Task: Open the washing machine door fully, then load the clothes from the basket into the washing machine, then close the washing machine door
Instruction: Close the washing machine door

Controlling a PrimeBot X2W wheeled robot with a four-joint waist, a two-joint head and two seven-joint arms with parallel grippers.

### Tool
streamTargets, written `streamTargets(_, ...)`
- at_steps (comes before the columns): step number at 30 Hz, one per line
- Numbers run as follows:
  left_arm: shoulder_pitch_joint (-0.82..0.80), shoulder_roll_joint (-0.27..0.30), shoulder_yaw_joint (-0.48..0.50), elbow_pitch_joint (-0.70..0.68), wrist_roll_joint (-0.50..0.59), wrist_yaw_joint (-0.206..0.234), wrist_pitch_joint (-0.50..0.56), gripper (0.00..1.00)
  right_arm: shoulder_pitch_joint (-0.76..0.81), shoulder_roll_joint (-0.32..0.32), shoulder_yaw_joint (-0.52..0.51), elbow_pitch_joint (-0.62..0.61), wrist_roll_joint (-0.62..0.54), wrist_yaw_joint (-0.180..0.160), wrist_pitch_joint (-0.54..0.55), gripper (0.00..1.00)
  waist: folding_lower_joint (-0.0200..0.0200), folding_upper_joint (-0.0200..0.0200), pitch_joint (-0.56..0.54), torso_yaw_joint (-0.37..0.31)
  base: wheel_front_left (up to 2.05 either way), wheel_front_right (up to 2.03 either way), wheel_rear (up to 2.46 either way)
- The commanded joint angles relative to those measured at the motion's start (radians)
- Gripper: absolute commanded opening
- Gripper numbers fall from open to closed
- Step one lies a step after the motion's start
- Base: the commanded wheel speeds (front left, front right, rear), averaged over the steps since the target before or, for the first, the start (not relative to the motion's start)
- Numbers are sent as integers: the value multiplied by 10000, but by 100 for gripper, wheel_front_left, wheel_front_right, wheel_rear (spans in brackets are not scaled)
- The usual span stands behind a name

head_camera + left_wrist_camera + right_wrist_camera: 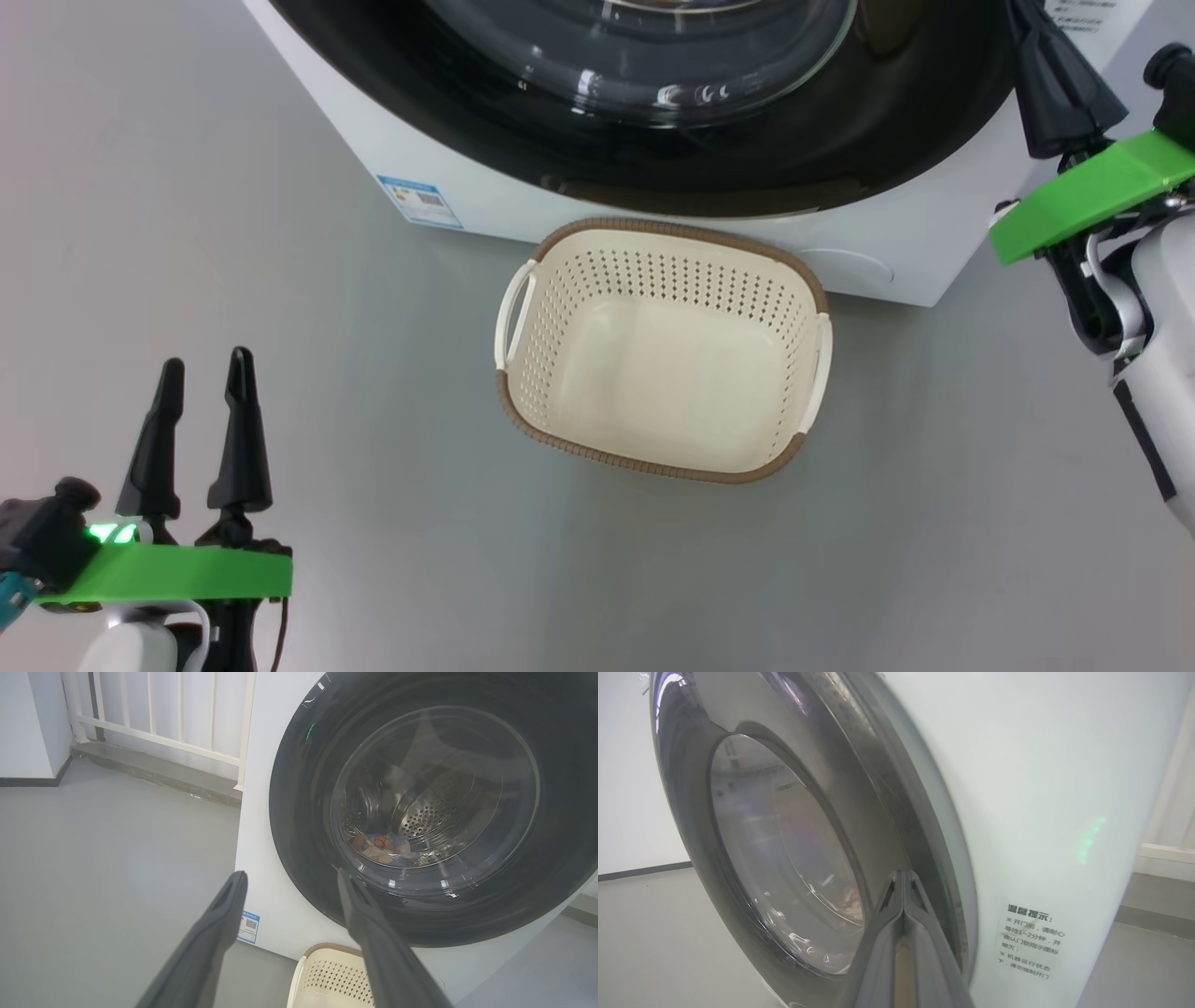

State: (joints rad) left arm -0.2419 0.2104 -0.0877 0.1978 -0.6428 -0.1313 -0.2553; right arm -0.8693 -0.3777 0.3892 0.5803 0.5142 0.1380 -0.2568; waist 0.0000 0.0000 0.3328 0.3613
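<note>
Right gripper (903, 875), pinched shut on nothing, sits at the right edge of the washing machine door (784, 849), whose rigid, glossy black rim looks slippery, so pushing there probably beats pinching; left gripper (205, 369) hangs wide open above the floor.

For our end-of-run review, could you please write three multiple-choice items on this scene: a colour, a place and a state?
1. The basket has a rim of which colour? A brown. B blue. C green.
2. Where do the clothes lie? A in the basket. B inside the drum, behind the washing machine door. C on the floor.
3. How is the left gripper? A shut. B open. C clamped on a handle.
Key: 1 A, the woven-look rim is brown; 2 B, they show through the door and the basket is bare; 3 B, its fingers stand apart.
</note>
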Motion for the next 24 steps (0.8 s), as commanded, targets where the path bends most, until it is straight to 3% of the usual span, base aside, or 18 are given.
streamTargets(1,7,423,356,-149,17,6,-65,100,301,46,104,-275,179,-73,-49,19,0,0,-193,-125,0,0,0)
streamTargets(3,63,448,369,-143,36,6,-65,100,455,78,187,-423,242,-73,-49,52,0,0,-363,-225,0,0,0)
streamTargets(4,86,457,373,-142,45,6,-65,100,536,96,248,-508,275,-73,-49,89,0,0,-452,-281,0,0,0)
streamTargets(5,109,465,371,-140,56,6,-65,100,618,111,305,-591,314,-73,-49,100,0,0,-548,-343,0,0,0)
streamTargets(24,834,385,409,-157,223,6,-65,100,3228,399,478,-2363,770,-73,-49,100,0,0,-2094,-1946,0,0,0)
